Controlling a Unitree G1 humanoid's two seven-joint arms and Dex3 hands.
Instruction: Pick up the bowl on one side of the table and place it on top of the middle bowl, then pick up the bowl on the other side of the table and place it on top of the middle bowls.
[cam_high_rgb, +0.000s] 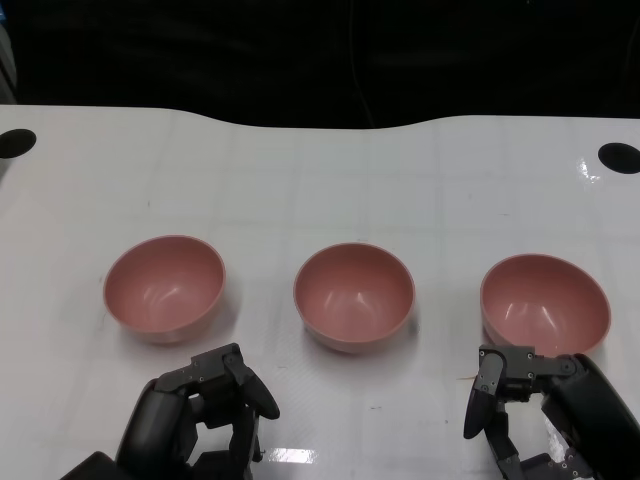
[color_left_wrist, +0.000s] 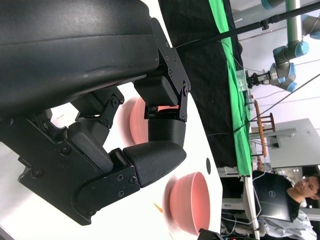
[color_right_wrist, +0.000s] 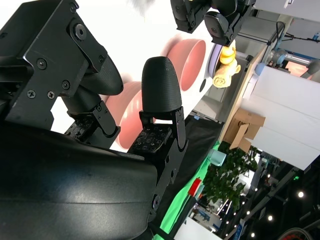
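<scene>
While three pink bowls sit in a row on the table (cam_high_rgb: 320, 170), the left hand (cam_high_rgb: 205, 410) and right hand (cam_high_rgb: 530, 400) hover on the near side of the bowls, fingers apart, holding nothing.

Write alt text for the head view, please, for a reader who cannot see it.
Three pink bowls stand in a row on a white table: left bowl, middle bowl, right bowl. Below them, the left hand and right hand hold nothing.
</scene>
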